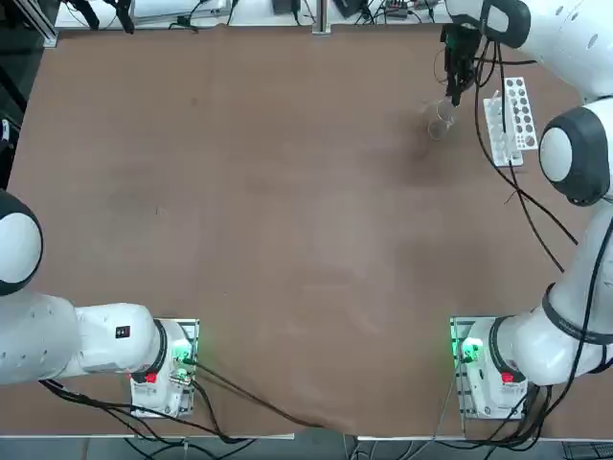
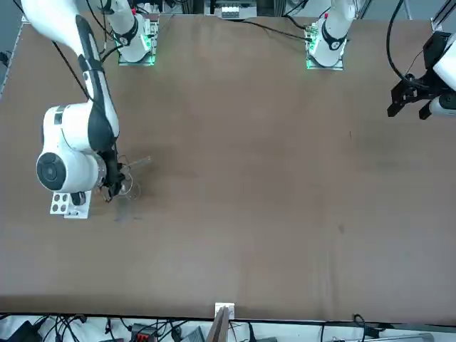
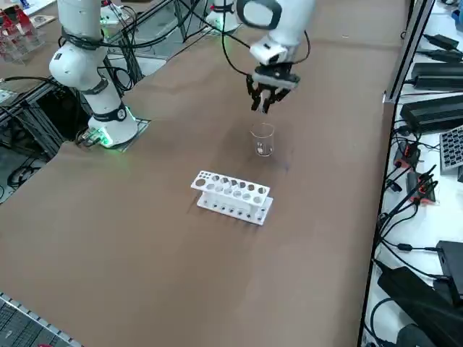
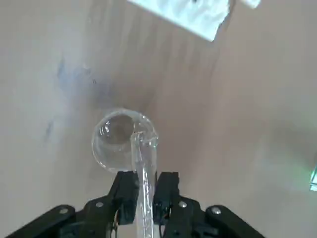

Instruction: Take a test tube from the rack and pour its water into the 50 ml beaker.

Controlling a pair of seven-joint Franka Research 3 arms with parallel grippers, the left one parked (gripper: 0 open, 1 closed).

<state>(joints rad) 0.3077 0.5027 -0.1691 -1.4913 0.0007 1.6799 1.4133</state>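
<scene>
The right gripper (image 4: 144, 194) is shut tight on the test tube (image 4: 142, 168), with one finger on each side of the thin glass. It holds the tube near one end so the other end is free to reach out over the 50 ml beaker (image 4: 122, 140). In the wrist view the tube's open mouth sits right above the beaker's round rim — that is where it has to be so the water falls inside and not on the desk. The water itself is too clear and too little to see. From the side, the gripper (image 3: 269, 92) hangs just above the beaker (image 3: 263, 139), and the beaker stands upright on the brown desk (image 3: 145, 238) near its far right corner, as the robot sees it. The rack (image 3: 233, 196) sits close beside the beaker, nearer the right edge, so the trip from rack to beaker is short. From across the desk the tube (image 2: 137, 162) looks tipped over, lying close to flat — this looks like the pouring step. My guess is that it needs to tip a bit more, slowly, so the tube does not knock the rim.
</scene>
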